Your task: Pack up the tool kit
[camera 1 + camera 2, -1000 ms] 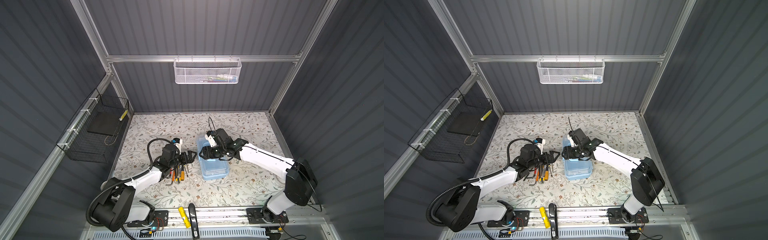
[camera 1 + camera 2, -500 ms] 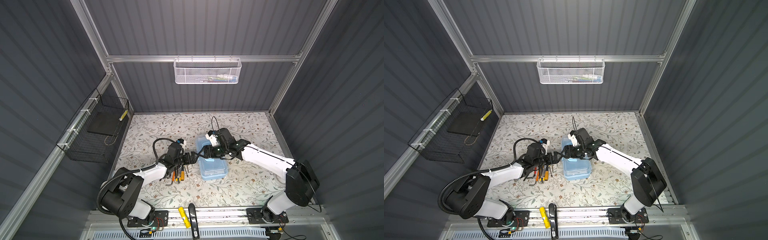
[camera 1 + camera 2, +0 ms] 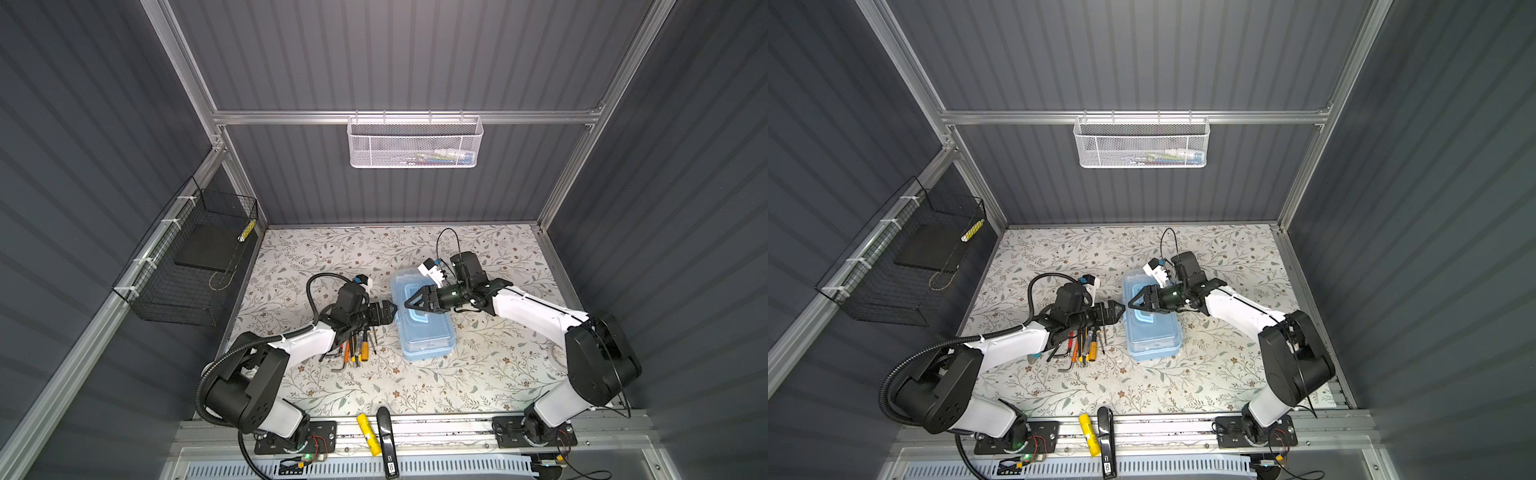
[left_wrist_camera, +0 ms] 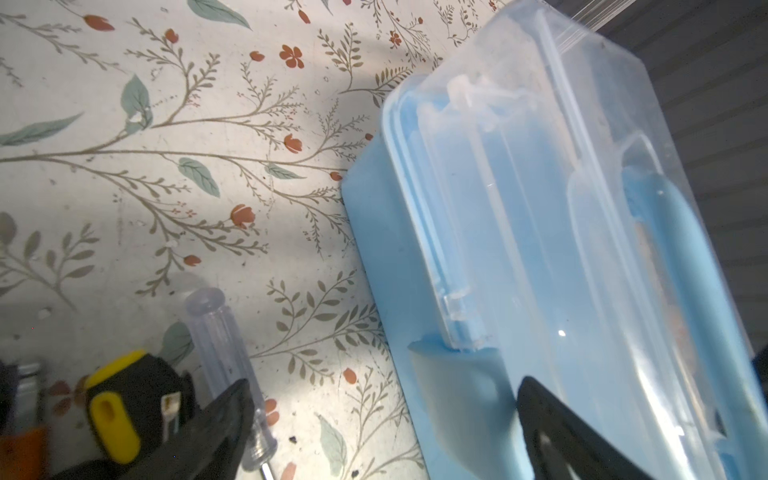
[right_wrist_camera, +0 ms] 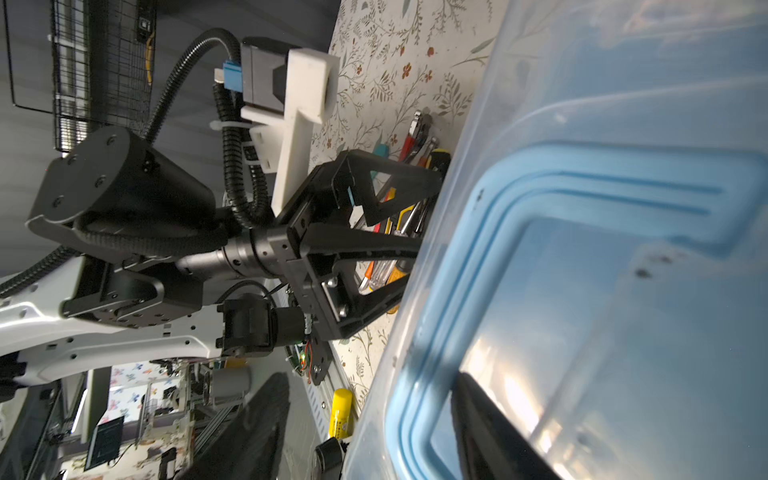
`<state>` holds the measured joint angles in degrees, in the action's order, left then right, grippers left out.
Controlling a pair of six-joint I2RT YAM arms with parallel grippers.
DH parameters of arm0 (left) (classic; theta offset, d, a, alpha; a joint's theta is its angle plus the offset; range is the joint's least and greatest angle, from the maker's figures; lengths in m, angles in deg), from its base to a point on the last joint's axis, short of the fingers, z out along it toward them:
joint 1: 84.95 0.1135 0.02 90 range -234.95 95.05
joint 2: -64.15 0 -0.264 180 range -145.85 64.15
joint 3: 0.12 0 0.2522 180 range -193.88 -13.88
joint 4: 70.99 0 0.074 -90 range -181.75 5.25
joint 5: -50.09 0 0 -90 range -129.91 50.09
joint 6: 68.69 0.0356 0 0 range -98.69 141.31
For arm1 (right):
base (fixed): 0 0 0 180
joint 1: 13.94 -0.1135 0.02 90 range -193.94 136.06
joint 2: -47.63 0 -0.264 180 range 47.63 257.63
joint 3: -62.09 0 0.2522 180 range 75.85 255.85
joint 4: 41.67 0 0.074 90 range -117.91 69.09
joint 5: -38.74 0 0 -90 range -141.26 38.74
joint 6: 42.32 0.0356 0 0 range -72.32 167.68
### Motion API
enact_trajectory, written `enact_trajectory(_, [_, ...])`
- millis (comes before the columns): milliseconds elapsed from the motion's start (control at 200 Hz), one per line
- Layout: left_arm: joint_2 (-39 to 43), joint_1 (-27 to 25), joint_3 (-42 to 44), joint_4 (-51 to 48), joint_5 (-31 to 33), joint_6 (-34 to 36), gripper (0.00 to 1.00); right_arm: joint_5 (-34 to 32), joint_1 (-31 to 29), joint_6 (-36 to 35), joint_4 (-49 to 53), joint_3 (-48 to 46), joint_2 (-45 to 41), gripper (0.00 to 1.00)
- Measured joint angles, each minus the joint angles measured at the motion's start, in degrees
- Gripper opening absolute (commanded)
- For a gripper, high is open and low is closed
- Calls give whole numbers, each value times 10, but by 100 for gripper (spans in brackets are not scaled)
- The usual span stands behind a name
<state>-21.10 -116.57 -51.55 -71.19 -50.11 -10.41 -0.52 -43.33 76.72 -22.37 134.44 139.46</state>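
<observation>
While lid-up, tool case (image 3: 428,340) lengthwise front to back

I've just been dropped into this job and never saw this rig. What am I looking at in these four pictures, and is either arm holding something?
Two robot arms sit at a flowered table, each ending in a two-fingered claw. Both top views look down from overhead; the other two come from cameras on the wrists. On the table lie a light-blue case, clear lid down, and a pile of loose tools beside it. The left claw stands open at the case's edge, the right claw part open over its lid, at the handle. Neither appears to hold anything.
</observation>
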Motion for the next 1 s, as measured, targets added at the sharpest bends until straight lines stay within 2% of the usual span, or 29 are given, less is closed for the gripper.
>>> enact_trajectory(340, [-5, -7, -25, -20, 14, 2, 99, 145, 7, 16, -87, -26, 3, 60])
enact_trajectory(480, [-5, -10, -31, -26, 15, 6, 99, 153, 31, -1, -78, -26, -11, 58])
enact_trajectory(545, [0, -10, -31, -40, 21, 9, 99, 122, 45, -19, -45, -24, -26, 58])
enact_trajectory(710, [32, -10, -31, -78, 32, 17, 100, -47, 29, -48, 120, 50, -61, 61])
enact_trajectory(906, [71, -12, -14, -98, 26, 26, 99, -213, -29, 23, 245, 123, -76, 64])
enact_trajectory(996, [81, -17, 1, -108, 24, 27, 100, -267, -64, 54, 290, 155, -65, 64])
